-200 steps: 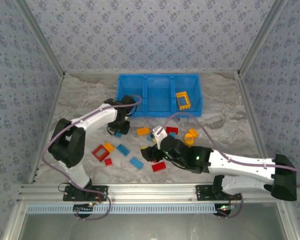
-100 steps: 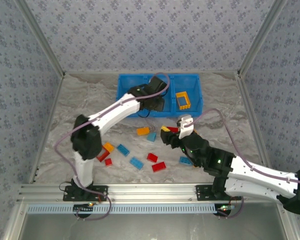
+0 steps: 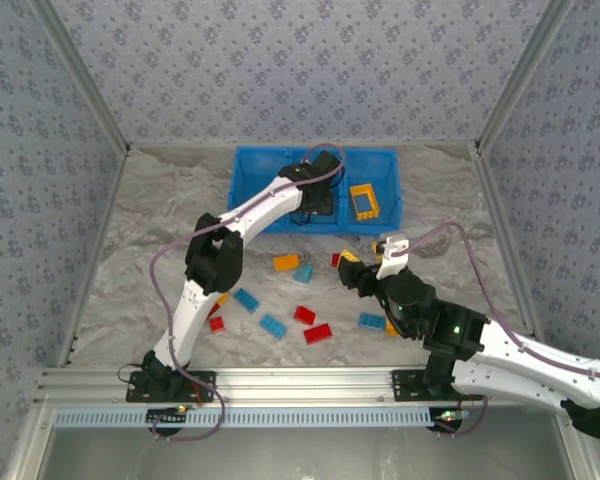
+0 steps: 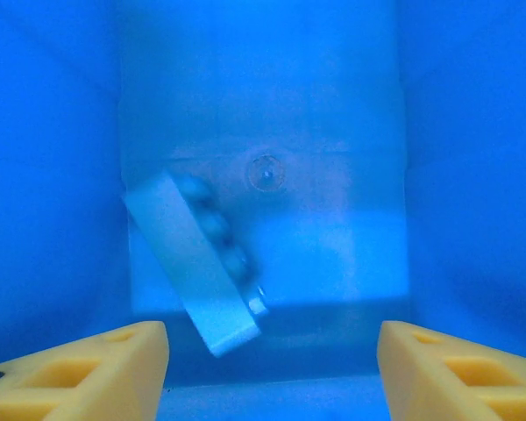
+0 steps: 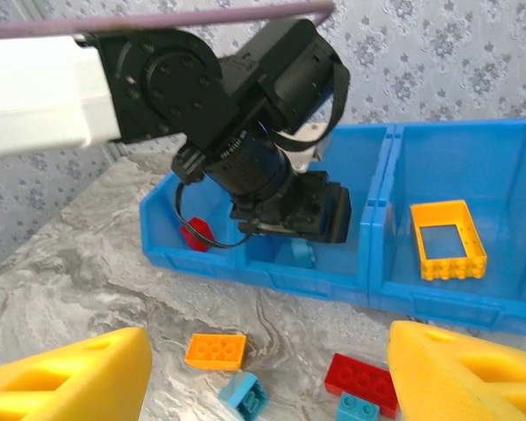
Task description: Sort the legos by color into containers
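Below the left jaws, set wide apart and empty, a light blue brick is seen on the floor of the middle compartment. It is tipped on its side, long axis aslant between the dividers. The bin is set at the table's far edge. A red brick is noted in its left compartment, an orange frame in its right. The right jaws, likewise apart and empty, are held over mid-table. Loose legos lie beneath them, an orange brick and a red one closest. The right arm is judged nearer, with open table all round.
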